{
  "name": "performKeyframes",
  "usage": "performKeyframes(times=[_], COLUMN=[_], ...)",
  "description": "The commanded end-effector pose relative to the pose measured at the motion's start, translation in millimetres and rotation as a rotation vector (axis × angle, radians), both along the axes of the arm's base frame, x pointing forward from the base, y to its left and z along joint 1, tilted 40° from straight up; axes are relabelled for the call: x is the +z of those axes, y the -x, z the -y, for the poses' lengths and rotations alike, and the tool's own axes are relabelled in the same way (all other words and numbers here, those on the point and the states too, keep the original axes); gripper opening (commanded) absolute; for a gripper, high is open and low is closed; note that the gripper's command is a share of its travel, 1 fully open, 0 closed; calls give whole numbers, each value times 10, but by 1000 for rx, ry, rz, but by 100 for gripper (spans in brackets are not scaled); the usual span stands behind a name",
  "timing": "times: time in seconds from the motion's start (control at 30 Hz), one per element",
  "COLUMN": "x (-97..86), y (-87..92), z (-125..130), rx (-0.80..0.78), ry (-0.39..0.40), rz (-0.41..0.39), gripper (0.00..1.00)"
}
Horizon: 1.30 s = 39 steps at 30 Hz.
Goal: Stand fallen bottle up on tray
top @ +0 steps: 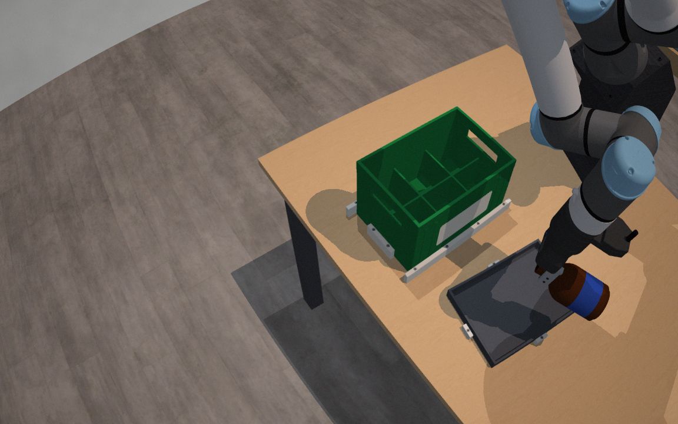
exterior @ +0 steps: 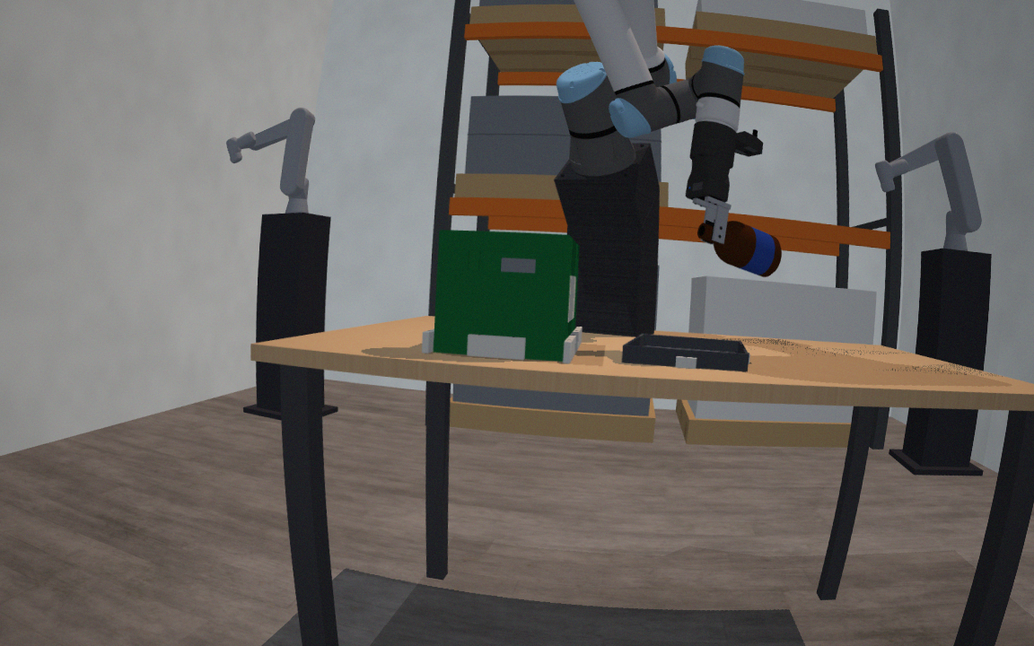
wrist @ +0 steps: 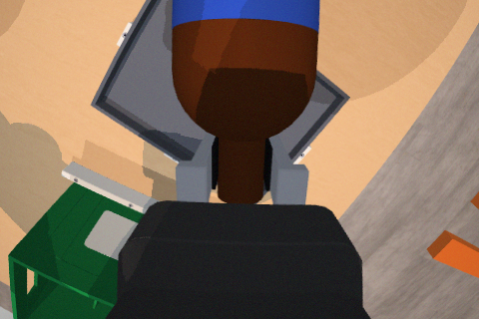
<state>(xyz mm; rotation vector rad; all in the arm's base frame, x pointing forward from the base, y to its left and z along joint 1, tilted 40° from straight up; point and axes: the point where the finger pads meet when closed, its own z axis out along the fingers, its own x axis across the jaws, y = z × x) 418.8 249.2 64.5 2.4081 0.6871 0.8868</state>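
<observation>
bottle [top: 580, 291] brown, blue band | crate [top: 420, 232] green | tray [top: 494, 316] dark grey

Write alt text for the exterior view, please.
The claw grips a brown bottle by its neck, high above the dark tray, base tilted downward. A green crate stands beside the tray.
</observation>
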Motion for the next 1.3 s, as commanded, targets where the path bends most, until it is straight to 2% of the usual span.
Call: performKeyframes(times=[0.0,0.7,1.27], x=[12,10,0], y=[-7,-12,-15], z=[-14,-22,-21], rx=[1,-2,-41], ry=[-2,3,59], rz=[4,8,55], gripper=[0,0,0])
